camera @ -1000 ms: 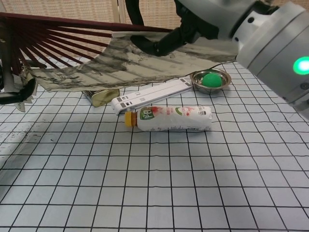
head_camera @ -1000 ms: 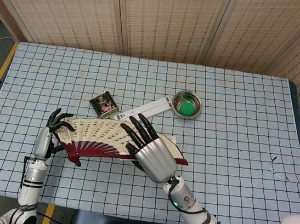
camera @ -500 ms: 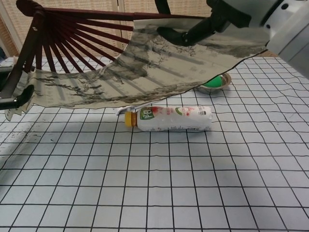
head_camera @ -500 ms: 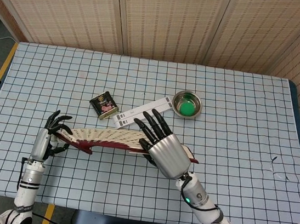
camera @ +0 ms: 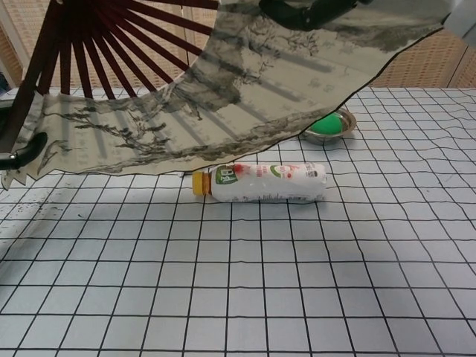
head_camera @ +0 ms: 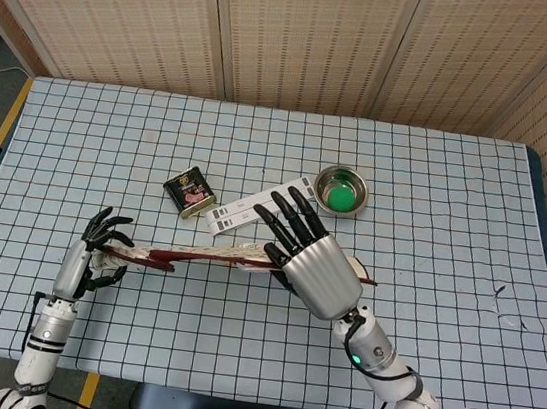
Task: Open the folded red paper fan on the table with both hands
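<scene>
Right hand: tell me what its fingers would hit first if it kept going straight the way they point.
The right hand points up-left across the table. First in that line is likely the white strip, then the small dark tin. The hand is raised with the fan, so it may pass above both.

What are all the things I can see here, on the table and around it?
fan: one, dark red ribs with an ink-painted leaf, spread open and held above the table by both hands.
bottle: one, white with an orange cap, lying on its side under the fan.
bowl: one, metal, something green inside, far side of the table.
tin: one, dark, small, left of the bowl.
strip: one, white, flat, between tin and bowl.
table: one, white cloth with a dark grid.
screens: woven, tan, behind the table.
left hand: black fingers, holds the fan's left end.
right hand: silver back, black fingers, holds the fan's right side.
</scene>
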Robot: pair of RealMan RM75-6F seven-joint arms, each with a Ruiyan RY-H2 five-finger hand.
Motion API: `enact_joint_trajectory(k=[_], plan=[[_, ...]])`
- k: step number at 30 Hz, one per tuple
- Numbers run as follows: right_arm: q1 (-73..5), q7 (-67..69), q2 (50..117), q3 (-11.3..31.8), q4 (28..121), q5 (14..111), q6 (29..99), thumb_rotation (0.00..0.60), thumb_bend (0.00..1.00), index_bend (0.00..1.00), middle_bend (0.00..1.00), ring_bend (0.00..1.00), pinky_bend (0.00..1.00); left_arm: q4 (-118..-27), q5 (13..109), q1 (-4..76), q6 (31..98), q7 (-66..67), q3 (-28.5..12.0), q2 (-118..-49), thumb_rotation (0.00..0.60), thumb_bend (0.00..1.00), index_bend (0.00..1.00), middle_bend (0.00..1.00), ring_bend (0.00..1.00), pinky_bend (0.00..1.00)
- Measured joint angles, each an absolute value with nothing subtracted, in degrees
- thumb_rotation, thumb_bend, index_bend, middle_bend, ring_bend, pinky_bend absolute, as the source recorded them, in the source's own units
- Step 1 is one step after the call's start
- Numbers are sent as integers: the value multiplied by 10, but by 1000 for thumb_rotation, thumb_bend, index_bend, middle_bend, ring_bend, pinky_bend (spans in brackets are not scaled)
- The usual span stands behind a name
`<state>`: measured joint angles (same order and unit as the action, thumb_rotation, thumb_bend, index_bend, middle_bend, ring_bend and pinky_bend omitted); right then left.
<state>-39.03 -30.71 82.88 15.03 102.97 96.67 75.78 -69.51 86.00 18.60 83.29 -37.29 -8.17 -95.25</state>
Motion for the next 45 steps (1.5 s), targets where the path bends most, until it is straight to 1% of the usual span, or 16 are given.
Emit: enact_joint_trajectory(k=[3, 5, 7, 9, 10, 11, 17, 21, 25, 31, 35, 39, 42, 45], plan=[[-389, -303, 807, 150, 1034, 977, 757, 600, 704, 776, 155, 0, 0, -704, 863, 181, 838, -380, -78, -944, 600, 485, 417, 173, 8, 9], [-387, -298, 790, 148, 1038, 984, 758, 600, 704, 772, 155, 0, 0, -706, 864, 179, 839, -383, -76, -940, 600, 478, 369, 164, 5, 9], [-382, -293, 780, 142, 1040, 993, 761, 600, 704, 770, 155, 0, 0, -706, 865, 179, 836, -383, -74, -939, 600, 465, 242, 137, 0, 6], [-379, -288, 777, 135, 1040, 1001, 763, 600, 703, 770, 155, 0, 0, -704, 865, 180, 832, -385, -72, -938, 600, 457, 84, 101, 0, 4], [-378, -286, 776, 133, 1040, 1005, 764, 600, 703, 770, 155, 0, 0, -704, 865, 181, 832, -386, -72, -938, 600, 457, 46, 93, 0, 3], [-377, -285, 775, 129, 1037, 1010, 765, 600, 703, 770, 156, 0, 0, -703, 865, 181, 830, -386, -72, -936, 600, 457, 36, 91, 0, 2], [-370, -281, 763, 120, 1028, 1038, 779, 600, 703, 768, 155, 0, 0, -700, 865, 180, 828, -387, -69, -930, 600, 456, 15, 77, 0, 1], [-363, -273, 749, 119, 1028, 1051, 793, 600, 703, 764, 155, 0, 0, -696, 869, 181, 819, -390, -62, -923, 600, 405, 0, 1, 0, 0], [-359, -272, 745, 116, 1026, 1057, 797, 600, 703, 764, 155, 0, 0, -699, 880, 182, 819, -403, -57, -914, 600, 374, 0, 0, 0, 0], [-355, -268, 748, 116, 1021, 1057, 802, 600, 703, 764, 155, 0, 0, -718, 886, 184, 822, -419, -54, -898, 600, 371, 0, 0, 0, 0], [-354, -266, 746, 125, 1018, 1054, 808, 600, 703, 761, 156, 0, 0, -734, 891, 183, 825, -427, -50, -884, 600, 371, 0, 0, 0, 0], [-352, -260, 739, 130, 1022, 1051, 812, 600, 703, 740, 156, 0, 0, -728, 880, 184, 822, -432, -57, -883, 600, 370, 0, 0, 0, 0], [-349, -260, 734, 126, 1022, 1057, 813, 600, 703, 722, 156, 0, 0, -718, 870, 185, 818, -432, -64, -893, 600, 364, 0, 0, 0, 0], [-348, -260, 734, 125, 1022, 1059, 814, 600, 703, 668, 156, 0, 0, -709, 861, 185, 817, -430, -70, -902, 600, 357, 0, 0, 0, 0]])
